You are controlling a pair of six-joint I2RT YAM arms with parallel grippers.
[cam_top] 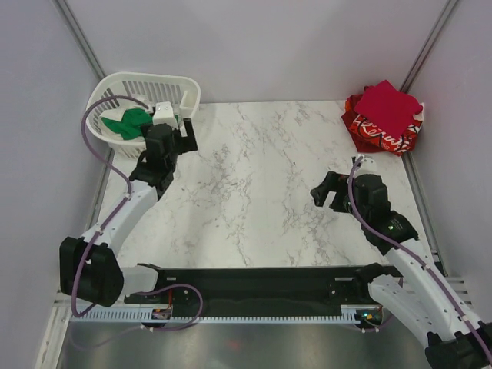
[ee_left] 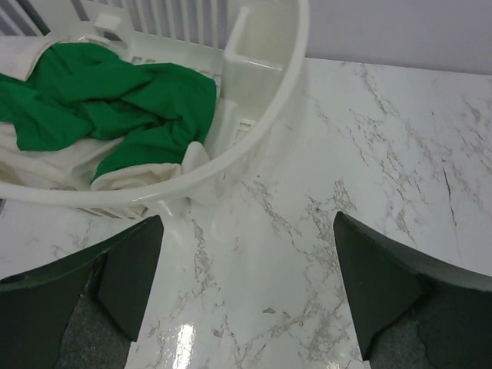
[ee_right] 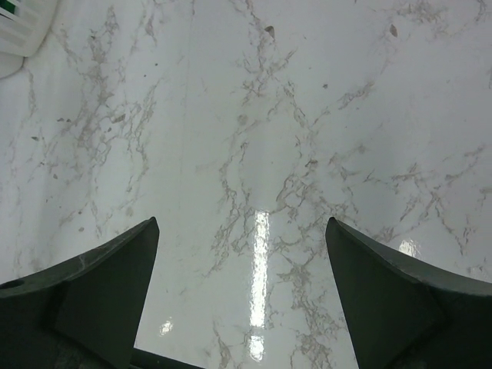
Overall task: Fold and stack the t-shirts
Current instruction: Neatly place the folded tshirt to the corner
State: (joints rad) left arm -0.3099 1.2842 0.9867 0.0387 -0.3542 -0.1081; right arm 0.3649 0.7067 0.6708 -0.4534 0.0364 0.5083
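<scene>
Left gripper (ee_left: 246, 296): spread wide and empty. It hangs over bare counter (cam_top: 254, 192) just beside the near rim of the basket (ee_left: 265, 127), facing in. It looks positioned to reach in for the next garment.
Right gripper (ee_right: 246, 304): spread wide and empty, high over the right middle of the counter and well apart from both the basket and the stack. It is probably waiting where cloth would be laid out.
Green t-shirt (ee_left: 115, 108): crumpled inside the basket at the far left corner, lying on some pale cloth (ee_left: 46, 165). It is not yet folded.
Folded stack: in the far right corner, the plain red t-shirt (cam_top: 388, 104) lies askew on the red-and-white t-shirt (cam_top: 375, 137). They were likely put there to keep the middle free for folding.
Progress, as a judgement: two of three shirts are done, and the green one is left.
Left wrist view only: the twists in the green cloth, the pale cloth under it, and the bare marble between the rim and the fingers.
Top view only: both arms together, the stack, and how far it sits from the basket.
Right wrist view only: glossy marble under the fingers, with only a sliver of the basket at the top left edge.
</scene>
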